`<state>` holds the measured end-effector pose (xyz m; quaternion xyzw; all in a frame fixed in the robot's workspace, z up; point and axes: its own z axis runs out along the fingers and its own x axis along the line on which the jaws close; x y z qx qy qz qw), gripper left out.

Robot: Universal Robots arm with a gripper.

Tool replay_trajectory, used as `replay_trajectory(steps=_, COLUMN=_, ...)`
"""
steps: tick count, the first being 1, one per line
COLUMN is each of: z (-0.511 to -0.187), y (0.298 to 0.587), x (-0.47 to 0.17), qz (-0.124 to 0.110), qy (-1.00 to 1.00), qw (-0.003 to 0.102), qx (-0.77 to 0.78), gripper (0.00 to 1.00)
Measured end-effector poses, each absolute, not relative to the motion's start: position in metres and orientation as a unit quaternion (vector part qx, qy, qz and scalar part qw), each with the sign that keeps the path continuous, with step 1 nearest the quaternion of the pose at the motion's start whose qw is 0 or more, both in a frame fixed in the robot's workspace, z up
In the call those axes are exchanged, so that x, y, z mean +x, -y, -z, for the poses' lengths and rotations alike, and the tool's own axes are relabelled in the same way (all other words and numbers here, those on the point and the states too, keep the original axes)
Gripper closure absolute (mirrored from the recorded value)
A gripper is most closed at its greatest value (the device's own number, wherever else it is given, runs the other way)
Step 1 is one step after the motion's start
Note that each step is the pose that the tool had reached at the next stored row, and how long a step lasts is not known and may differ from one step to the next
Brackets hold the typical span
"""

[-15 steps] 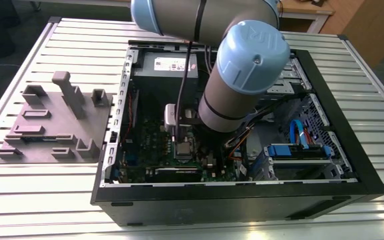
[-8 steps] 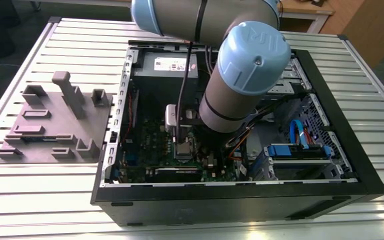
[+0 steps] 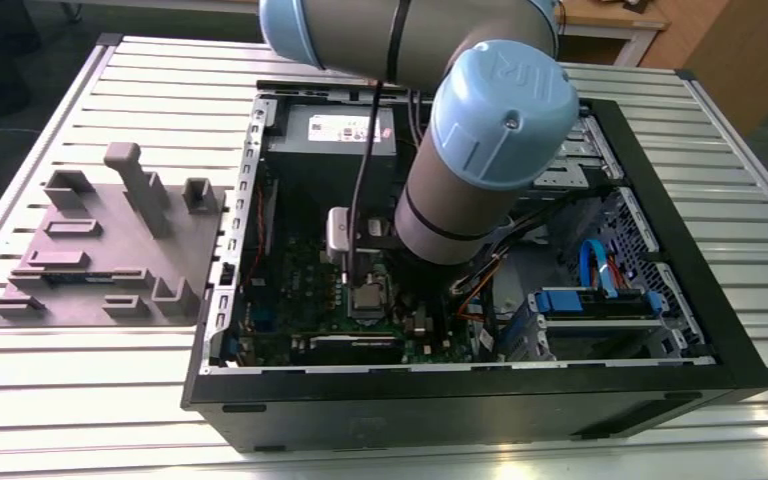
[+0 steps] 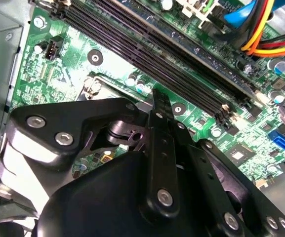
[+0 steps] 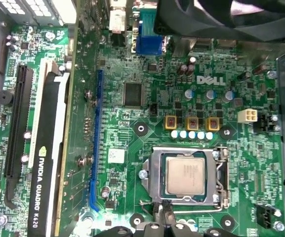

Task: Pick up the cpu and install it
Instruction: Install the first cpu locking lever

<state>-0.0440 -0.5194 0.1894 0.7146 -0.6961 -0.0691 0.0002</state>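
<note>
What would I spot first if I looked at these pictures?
Probably the big robot arm with pale blue caps, leaning into an open black computer case on a slatted metal table. In the first wrist view, the silvery square cpu sits inside the metal socket frame on the bright green board. A grey block with odd shapes on it lies on the exterior view's left.

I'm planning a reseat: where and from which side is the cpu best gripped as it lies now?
By two opposite thin edges, coming straight down from above: the cpu lies flat, metal top up, inside the socket frame, which likely blocks any sideways approach.
</note>
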Motion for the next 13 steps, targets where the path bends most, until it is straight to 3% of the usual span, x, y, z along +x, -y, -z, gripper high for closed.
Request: replay_trajectory(steps=13, z=-0.216, y=0.52, x=-0.044, qz=0.074, qy=0.696, qw=-0.004, qx=0.715, gripper=0.9)
